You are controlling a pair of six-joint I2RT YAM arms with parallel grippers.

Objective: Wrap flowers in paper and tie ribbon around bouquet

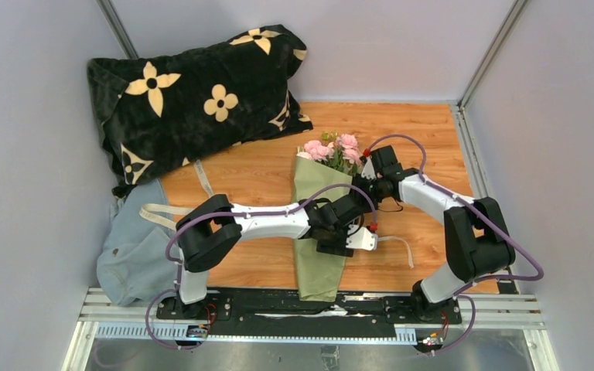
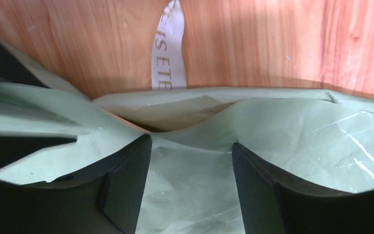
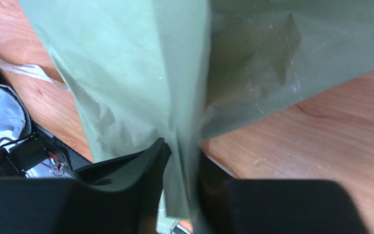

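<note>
Top external view first. Sam asks: Where is the bouquet [image 1: 317, 270]?

Kit: It lies in the middle of the wooden table [image 1: 425, 139]. The pink flowers [image 1: 332, 148] are at the far end, and the pointy end is near the arms' bases. The green paper [image 1: 321, 185] is rolled round the stems like a cone.

Sam: Why are both claws on it?

Kit: Most likely to stop the paper from popping open, because no bow is tied yet.

Sam: What does the left claw [image 2: 191, 144] do?

Kit: Its two fingers are apart and hold nothing. The paper is right under them and fills the gap between them. The ribbon [image 2: 168, 53] lies flat on the wood just past the paper's edge and seems to slip under it. It is probably laid there so its ends can come up round the cone.

Sam: And the right claw [image 3: 182, 151]?

Kit: It is up near the flower end. A fold of paper runs between its two fingers, which are close together. The picture is blurry, so nobody can tell if they pinch the fold or have let it go.
</note>
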